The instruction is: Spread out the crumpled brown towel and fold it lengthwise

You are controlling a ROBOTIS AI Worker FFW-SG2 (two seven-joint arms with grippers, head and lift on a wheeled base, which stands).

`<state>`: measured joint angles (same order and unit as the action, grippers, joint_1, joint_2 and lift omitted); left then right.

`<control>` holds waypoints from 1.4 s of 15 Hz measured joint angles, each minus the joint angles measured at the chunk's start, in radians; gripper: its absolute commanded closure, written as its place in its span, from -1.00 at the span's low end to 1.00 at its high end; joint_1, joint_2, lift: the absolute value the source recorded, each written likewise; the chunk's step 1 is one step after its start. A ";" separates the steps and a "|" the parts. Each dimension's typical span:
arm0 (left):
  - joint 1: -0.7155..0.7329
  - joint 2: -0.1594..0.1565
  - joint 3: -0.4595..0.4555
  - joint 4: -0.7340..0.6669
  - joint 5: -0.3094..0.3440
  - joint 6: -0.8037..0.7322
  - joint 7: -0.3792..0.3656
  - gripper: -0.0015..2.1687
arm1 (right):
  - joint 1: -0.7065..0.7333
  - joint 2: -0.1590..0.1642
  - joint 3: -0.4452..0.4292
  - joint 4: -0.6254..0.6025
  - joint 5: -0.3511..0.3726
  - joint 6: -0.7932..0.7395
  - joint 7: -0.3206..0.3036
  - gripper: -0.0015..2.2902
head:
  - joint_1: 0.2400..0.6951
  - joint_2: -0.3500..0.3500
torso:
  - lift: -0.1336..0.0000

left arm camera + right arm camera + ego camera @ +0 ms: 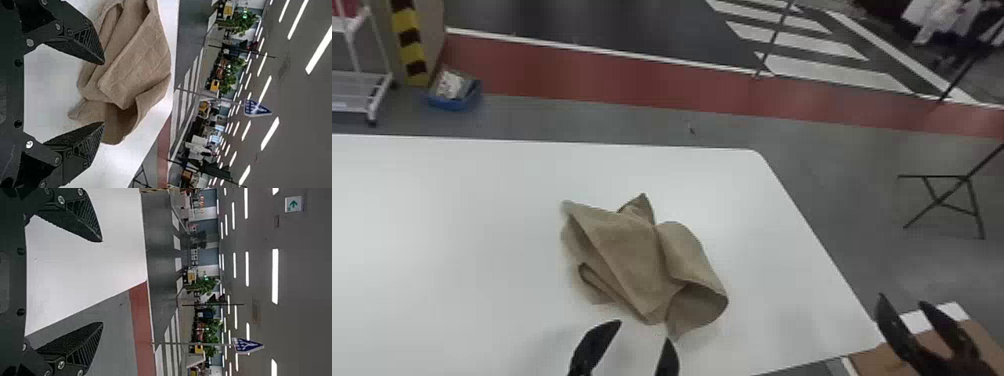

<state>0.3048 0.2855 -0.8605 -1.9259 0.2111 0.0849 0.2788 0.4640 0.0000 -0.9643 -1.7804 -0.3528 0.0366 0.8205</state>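
Towel (632, 255) found crumpled on the white table (457, 225), left of its slanting right edge and unheld. Layers overlap; a peak (643, 205) stands at the far side, a narrow fold (599, 282) lies at the left, and a loose flap (699, 305) gapes at the near right. Such lifted edges probably offer the best grip, since pressing on the middle would likely catch several layers together.

Left gripper (643, 331) is at the towel's near side, jaws apart, nothing between them. Its position suits a pinch on the near edge, the likely purpose; whether either tip touches cloth cannot be told.

Right gripper (901, 299) is at the near right, well apart from the towel, jaws likewise apart and empty. That placing seems to leave room for the left to work, or for a later two-handed spread.

Assessment: task at its opening stage, spreading due before any lengthwise fold. Next move calls for one layer only; a deep bite could drag the whole bundle.
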 measured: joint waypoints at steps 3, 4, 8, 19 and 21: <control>-0.082 -0.066 -0.056 0.142 -0.089 -0.020 0.074 -0.75 | 0.010 0.000 -0.017 -0.001 -0.024 0.008 0.033 -0.87 | 1.00 -1.00 | -0.86; -0.107 -0.080 -0.063 0.176 -0.105 -0.031 0.088 -0.75 | 0.012 0.000 -0.026 -0.001 -0.037 0.013 0.042 -0.87 | 1.00 -1.00 | -0.86; -0.161 -0.109 -0.065 0.248 -0.123 -0.051 0.117 -0.67 | 0.011 0.000 -0.037 0.011 -0.055 0.021 0.045 -0.87 | 1.00 -1.00 | -0.86; -0.193 -0.126 -0.058 0.285 -0.120 -0.043 0.145 -0.55 | -0.002 0.000 -0.039 0.044 -0.064 0.021 0.052 -0.87 | 1.00 -1.00 | -0.86; -0.188 -0.118 -0.048 0.279 -0.122 -0.039 0.151 -0.55 | -0.003 0.000 -0.038 0.051 -0.064 0.016 0.052 -0.87 | 1.00 -1.00 | -0.86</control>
<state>0.1172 0.1677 -0.9086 -1.6471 0.0893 0.0462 0.4294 0.4612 0.0000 -1.0023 -1.7294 -0.4171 0.0530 0.8726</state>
